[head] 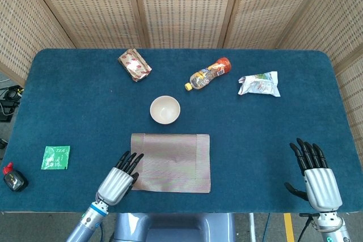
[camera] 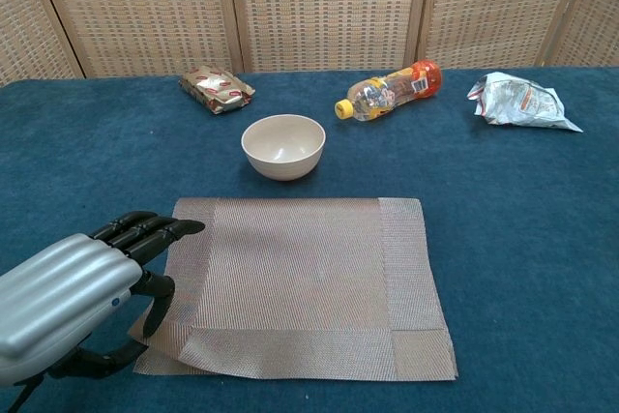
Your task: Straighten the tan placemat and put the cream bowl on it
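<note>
At placemat [camera: 300, 282] left edge — left hand [camera: 68, 302] pinching, corner lifted.

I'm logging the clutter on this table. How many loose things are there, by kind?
Placemat: 1
Bowl: 1
Bottle: 1
Snack packets: 2
Green sachet: 1
Small black object with red cap: 1
Total: 7

A surface [head: 85, 111] covered in dark blue felt fills the scene, its far corners rounded. Behind its far edge stands a folding screen [head: 181, 4] of woven tan panels in wooden frames. Grey floor [head: 11, 80] with dark cables shows at the left. Light is even.
</note>
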Tool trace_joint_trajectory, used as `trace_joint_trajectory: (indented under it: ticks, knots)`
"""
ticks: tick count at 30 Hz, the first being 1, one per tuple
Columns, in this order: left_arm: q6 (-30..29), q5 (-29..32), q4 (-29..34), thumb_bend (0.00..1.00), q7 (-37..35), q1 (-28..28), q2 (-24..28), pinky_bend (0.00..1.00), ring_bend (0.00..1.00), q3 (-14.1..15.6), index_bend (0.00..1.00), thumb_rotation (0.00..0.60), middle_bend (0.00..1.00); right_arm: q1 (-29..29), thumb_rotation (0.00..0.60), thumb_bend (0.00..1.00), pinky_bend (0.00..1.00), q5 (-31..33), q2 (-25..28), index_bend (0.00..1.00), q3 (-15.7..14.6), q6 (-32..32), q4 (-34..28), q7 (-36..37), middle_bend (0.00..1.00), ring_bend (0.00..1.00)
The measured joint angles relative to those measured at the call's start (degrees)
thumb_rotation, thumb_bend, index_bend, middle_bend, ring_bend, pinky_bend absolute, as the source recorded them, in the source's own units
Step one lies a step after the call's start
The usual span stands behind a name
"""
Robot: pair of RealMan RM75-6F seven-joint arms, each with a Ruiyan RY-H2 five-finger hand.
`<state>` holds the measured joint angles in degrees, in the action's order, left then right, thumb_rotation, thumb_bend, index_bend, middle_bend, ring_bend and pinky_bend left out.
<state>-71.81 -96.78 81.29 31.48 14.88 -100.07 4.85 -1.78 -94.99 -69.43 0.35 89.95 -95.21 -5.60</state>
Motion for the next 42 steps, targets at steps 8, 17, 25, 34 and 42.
trace_joint_trajectory:
  ticks: [8,17,25,34,42]
  knots:
    - [-0.15,0.06,1.24,0.46,0.07,0.52,0.63,0.00,0.00,-0.32,0.70,0.600,0.00,-0.05,0.600,0.17,0.00,0.46,0.15,0.00,0.15,-0.22,-0.02,0.25,0.00,0.00]
    - [0.69,1.31,5.99,0.46,1.01,2.69,2.85,0.00,0.00,-3.65,0.70,0.600,0.00,-0.31,0.600,0.17,0.00,2.37,0.32,0.00,0.82,-1.19,0.18,0.53,0.00,0.00]
    - [5.41,7.09,10.40,0.46,3.42,7.79,6.36,0.00,0.00,-12.18,0.71,0.600,0.00,-0.47,0.600,0.17,0.00,3.63,0.43,0.00,1.20,-1.93,-0.06,-0.48,0.00,0.00]
    - [13.29,22.11,9.34,0.46,6.29,17.24,8.36,0.00,0.00,-25.94,0.69,0.600,0.00,-1.01,0.600,0.17,0.00,3.94,-0.65,0.00,1.47,-2.70,0.68,-1.98,0.00,0.00]
    - [19.96,38.93,-6.23,0.46,10.56,29.88,5.19,0.00,0.00,-33.84,0.64,0.600,0.00,-1.36,0.600,0.17,0.00,5.86,-0.98,0.00,2.04,-3.79,1.01,-1.90,0.00,0.00]
